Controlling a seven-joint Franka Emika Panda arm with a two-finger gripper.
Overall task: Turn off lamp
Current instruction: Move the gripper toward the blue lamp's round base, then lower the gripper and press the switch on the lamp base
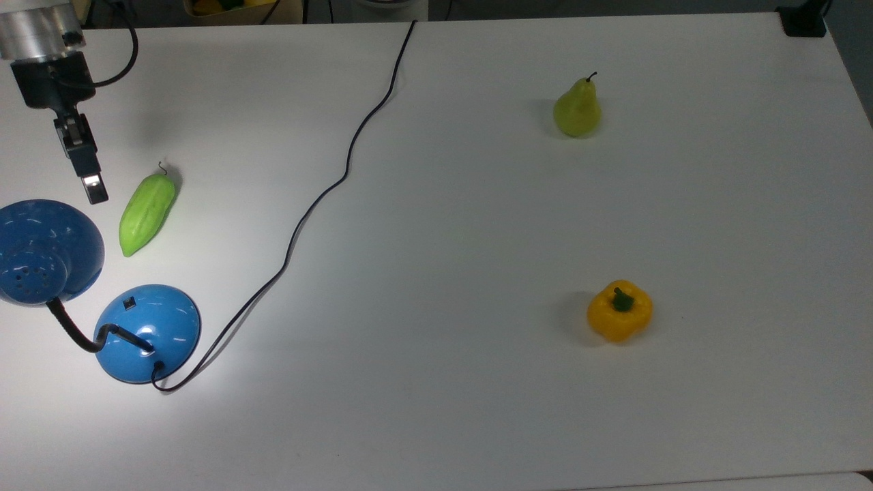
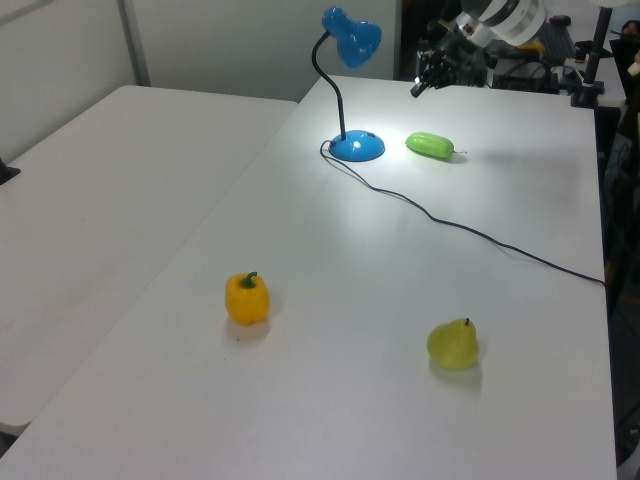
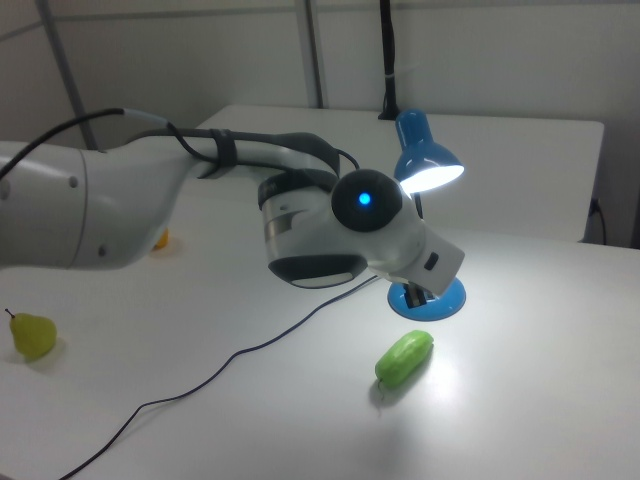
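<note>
The blue desk lamp with a glossy dome base [image 1: 146, 333], black gooseneck and round perforated shade [image 1: 42, 251] stands lit on the white surface [image 1: 477, 239]. Just beside its shade, the black gripper [image 1: 94, 189] hangs above the surface; its fingers are clenched on nothing. A green ridged gourd [image 1: 146, 213] lies near the lamp's base.
</note>
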